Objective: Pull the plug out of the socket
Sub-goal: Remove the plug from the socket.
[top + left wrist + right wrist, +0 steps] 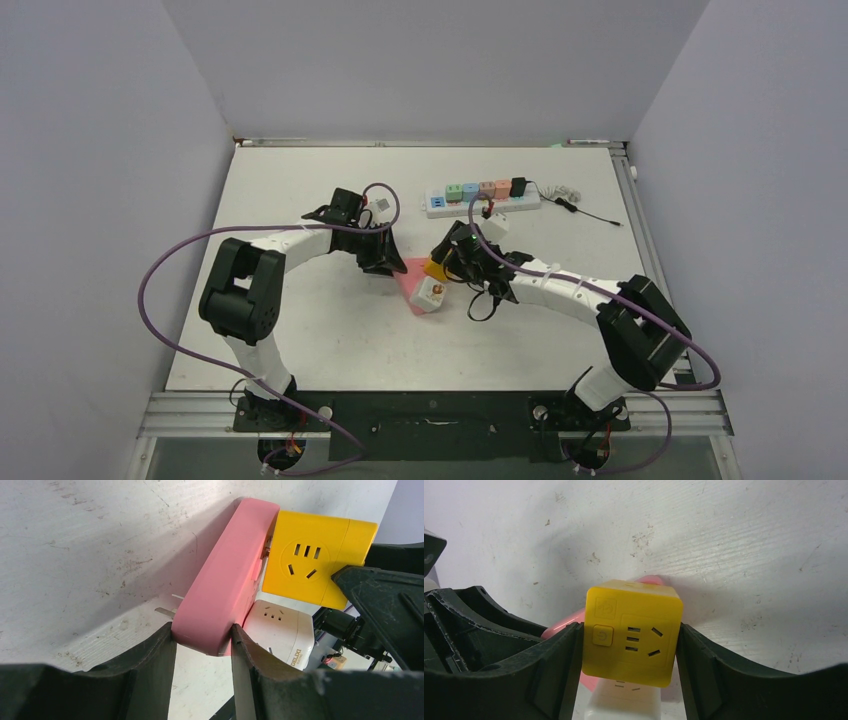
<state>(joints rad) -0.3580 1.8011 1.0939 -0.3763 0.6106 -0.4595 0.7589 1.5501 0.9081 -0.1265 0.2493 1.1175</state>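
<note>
Left wrist view has the left gripper (pixel 202 642) clamped on the near end of the pink socket bar (pixel 222 580), one finger on each broad face. The bar slants over the white table (pixel 75 555), with metal prongs sticking out of its left-hand face. On its right-hand face sit a yellow plug cube (pixel 310 560) at the far end and a white plug cube (pixel 282 630) nearer the fingers; the yellow one is close against the bar, a little metal showing in the seam. Right wrist view shows the right gripper (pixel 629 640) squeezing that yellow cube by two opposite sides, its socket holes and button facing the camera, the pink bar peeking out behind and the white cube just below. From the top external view the two grippers meet near the table's middle, and well beyond them, near the far edge, lies a white power strip (pixel 483 200) carrying several coloured adapters, a thin black cable (pixel 590 210) trailing to its right
</note>
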